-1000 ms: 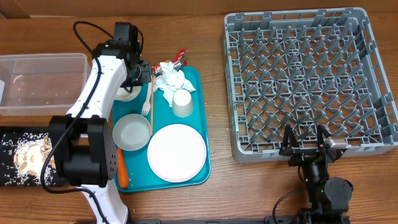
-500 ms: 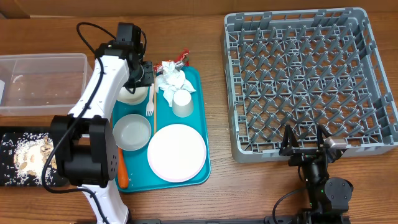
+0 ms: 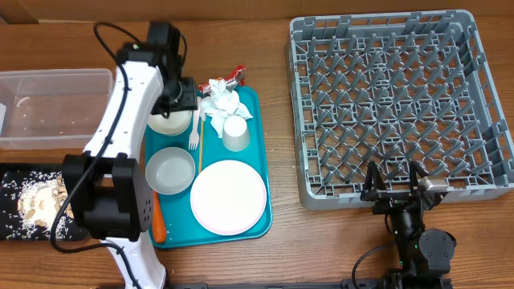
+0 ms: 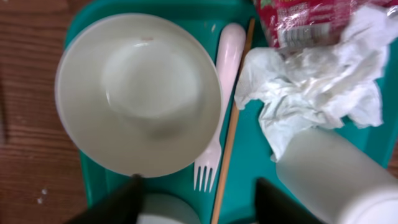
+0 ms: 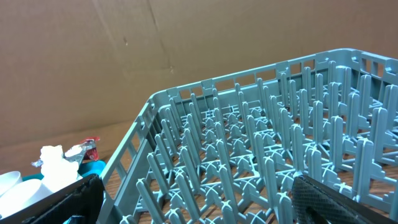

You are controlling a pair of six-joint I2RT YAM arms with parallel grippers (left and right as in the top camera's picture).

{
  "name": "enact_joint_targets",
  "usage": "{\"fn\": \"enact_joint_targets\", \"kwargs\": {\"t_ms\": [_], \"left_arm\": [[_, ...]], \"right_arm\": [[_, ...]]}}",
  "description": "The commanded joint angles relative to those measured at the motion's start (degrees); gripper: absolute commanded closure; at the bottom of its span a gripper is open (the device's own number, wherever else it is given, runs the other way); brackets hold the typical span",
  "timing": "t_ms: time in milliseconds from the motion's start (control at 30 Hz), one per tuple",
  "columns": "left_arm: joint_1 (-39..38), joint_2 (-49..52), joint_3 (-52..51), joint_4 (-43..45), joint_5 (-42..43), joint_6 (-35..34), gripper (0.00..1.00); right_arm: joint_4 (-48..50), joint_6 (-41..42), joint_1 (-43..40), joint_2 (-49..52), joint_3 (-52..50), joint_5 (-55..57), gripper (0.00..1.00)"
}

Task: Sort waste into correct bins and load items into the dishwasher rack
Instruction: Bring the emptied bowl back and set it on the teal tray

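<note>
My left gripper (image 3: pixel 181 95) (image 4: pixel 199 208) hovers open over the back left of the teal tray (image 3: pixel 261 210). Its fingers (image 4: pixel 115 205) hang well above the white fork (image 4: pixel 214 152) (image 3: pixel 193 133) and the bowl beside it without touching them. Left of the fork sits a white bowl (image 4: pixel 140 93) (image 3: pixel 167 122), and a second bowl (image 3: pixel 170 170) lies nearer. The crumpled napkin (image 3: pixel 222 103) (image 4: pixel 311 87), red foil wrapper (image 3: pixel 232 75) (image 4: pixel 305 22), cup (image 3: pixel 235 133) (image 4: pixel 336 180) and plate (image 3: pixel 228 197) lie on the tray. My right gripper (image 3: pixel 393 189) (image 5: pixel 199 205) stands open at the grey rack (image 3: pixel 397 104) (image 5: pixel 261 155).
A clear tub (image 3: pixel 48 104) stands at the far left, with a black tray (image 3: pixel 10 229) holding rice scraps in front of it. A thin wooden stick (image 3: pixel 200 140) (image 4: pixel 233 124) lies beside the fork. An orange carrot piece (image 3: pixel 159 221) rests at the teal tray's left edge.
The left gripper's jaws have gone from shut to partly open. The fork has shifted slightly right and lies flat on the tray. The right arm has not moved.
</note>
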Motion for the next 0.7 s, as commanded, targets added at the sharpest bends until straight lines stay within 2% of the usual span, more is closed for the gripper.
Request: {"fn": "enact_joint_targets", "kwargs": {"t_ms": [0,33,267,467,567,667], "left_arm": [[0.0,0.1,7.7,-5.4,0.4,-0.4,0.05],[0.0,0.1,9.3,-7.5,0.5,-0.5,0.00],[0.6,-0.4,18.0,-18.3,0.3,-7.6,0.00],[6.4,-3.4,19.1,-25.7,-0.3,-13.9,0.00],[10.5,-4.6,19.1,-27.7,0.9,-13.6,0.00],[12.7,-6.0,18.8,-27.7,5.9,-8.5,0.00]], "right_arm": [[0.3,-0.5,-0.2,-0.5,-0.6,0.4,0.00],[0.3,-0.4,-0.2,-0.5,-0.6,0.4,0.00],[0.3,-0.5,-0.2,-0.5,-0.6,0.4,0.00],[0.3,-0.5,-0.2,-0.5,-0.6,0.4,0.00],[0.3,-0.4,-0.2,-0.5,-0.6,0.4,0.00],[0.3,-0.5,-0.2,-0.5,-0.6,0.4,0.00]]}}
